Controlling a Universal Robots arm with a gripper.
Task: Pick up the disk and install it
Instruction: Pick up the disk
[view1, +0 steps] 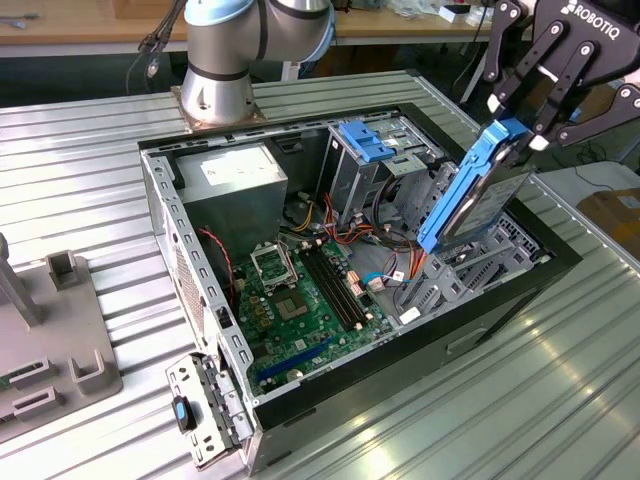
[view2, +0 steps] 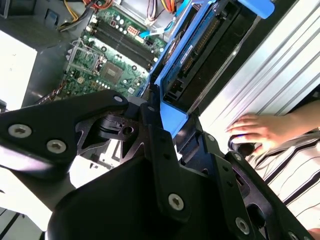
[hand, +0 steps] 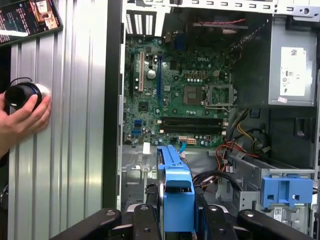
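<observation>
The disk (view1: 480, 195), a silver-grey drive in bright blue rails, hangs tilted on edge above the open computer case (view1: 170, 225), over the drive bay at the exterior view's right. My gripper (view1: 532, 125) is shut on its upper end, black fingers on either side. In the first wrist view the disk's blue end (hand: 177, 192) sits between the fingers (hand: 145, 220), pointing down toward the case floor. The second wrist view shows the disk's connector side (view2: 200, 50) beyond the black gripper linkages (view2: 150, 135).
The green motherboard (view1: 300, 290) lies on the case floor. An upright grey cage with a blue latch (view1: 365, 140) stands at the back. A grey power supply (view1: 230, 180) sits rearward. A person's hand (view2: 260, 130) rests on a dark knob on the ribbed metal table (view1: 540, 400).
</observation>
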